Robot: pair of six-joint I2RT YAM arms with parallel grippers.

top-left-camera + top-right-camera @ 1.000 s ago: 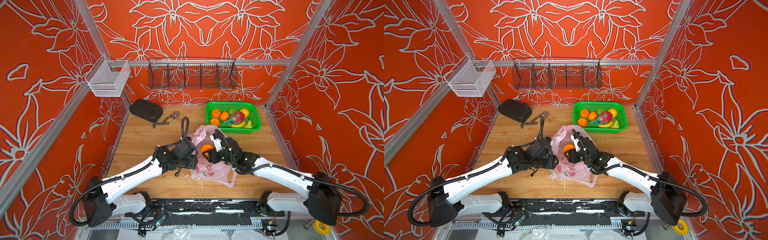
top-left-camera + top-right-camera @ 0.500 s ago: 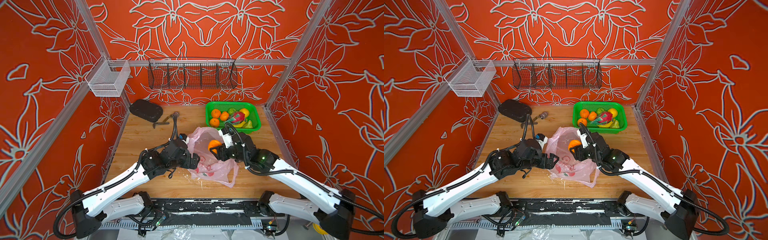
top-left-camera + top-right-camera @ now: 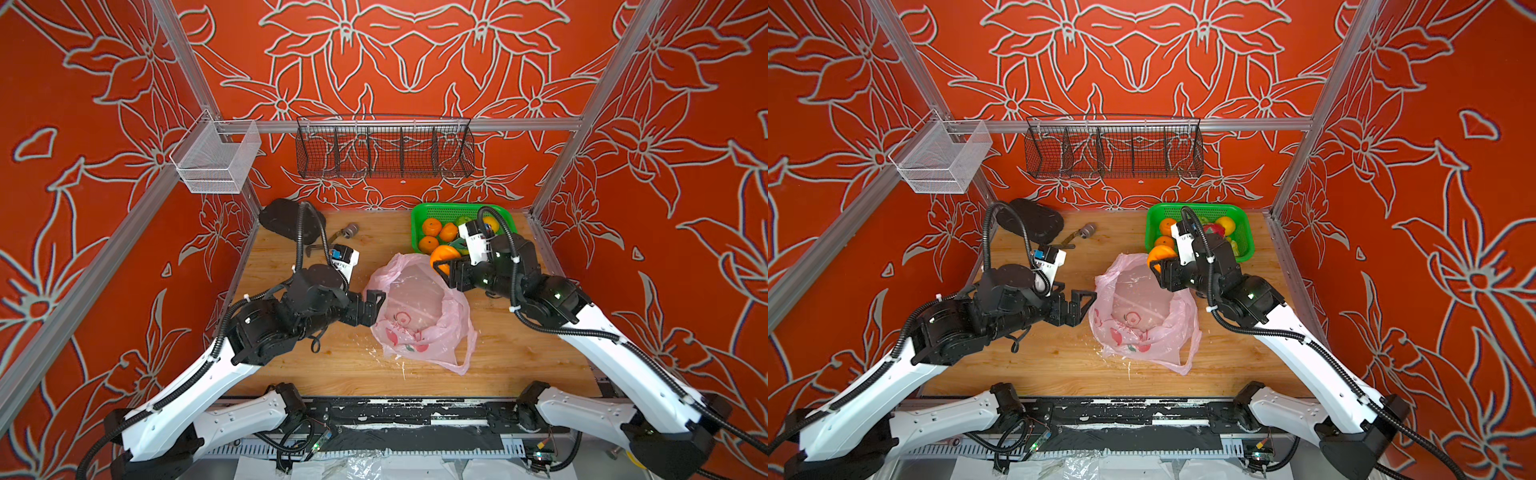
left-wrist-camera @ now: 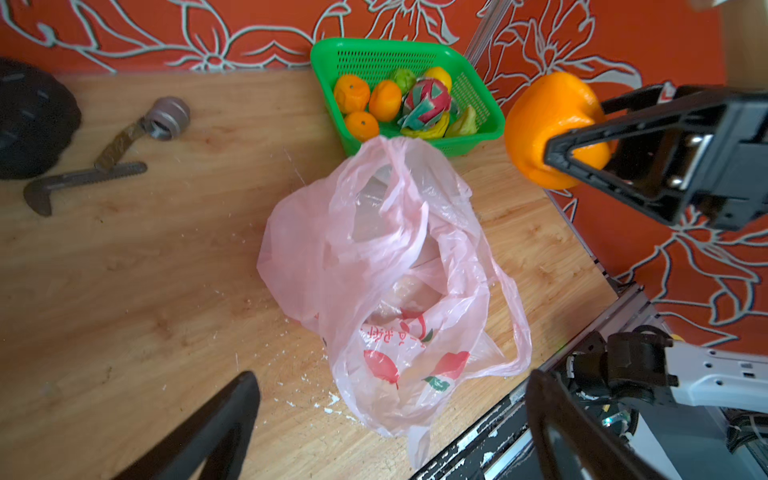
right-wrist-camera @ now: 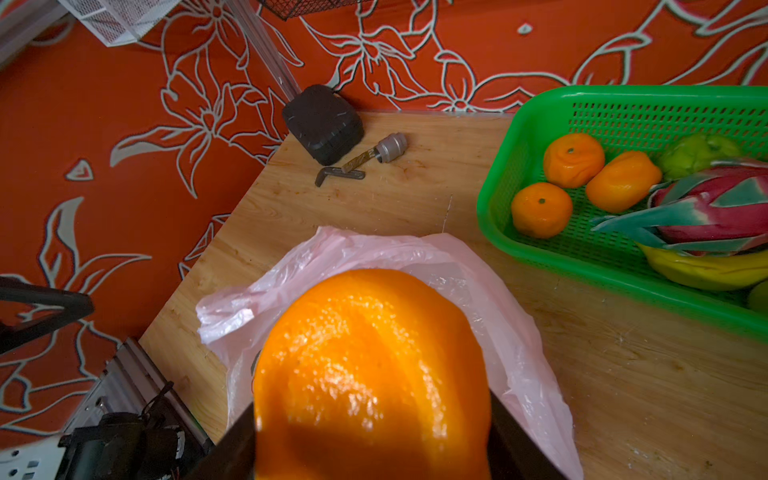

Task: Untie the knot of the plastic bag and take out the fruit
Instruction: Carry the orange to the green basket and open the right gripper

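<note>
Wooden tabletop (image 3: pixel 353 374) first, with the thin translucent pale pink plastic bag (image 3: pixel 415 316) slumped mid-board. Its mouth gapes and the handles hang loose, and I can find no knot. Whether more fruit lies inside, I can't tell through the film.

Just beside the bag's far edge sits the green perforated plastic basket (image 4: pixel 374 58), holding three small oranges (image 5: pixel 540 210), a pink-and-green dragon fruit (image 5: pixel 715 208) and a yellow banana (image 5: pixel 706 266).

My right tool (image 4: pixel 575 131) is clamped on a large round orange fruit (image 4: pixel 540 116), hovering above the bag's back rim. The basket lies straight beyond it, toward the back wall, so that arm is nearer. I judge the basket's near rim and the small oranges by that corner are what I'd need to clear.

My left tool (image 3: pixel 371 309) has its jaws wide and empty, just beside the bag's left edge. The black pouch (image 3: pixel 286 218) and grey metal wrench (image 4: pixel 83 178) sit close together, back left.
</note>
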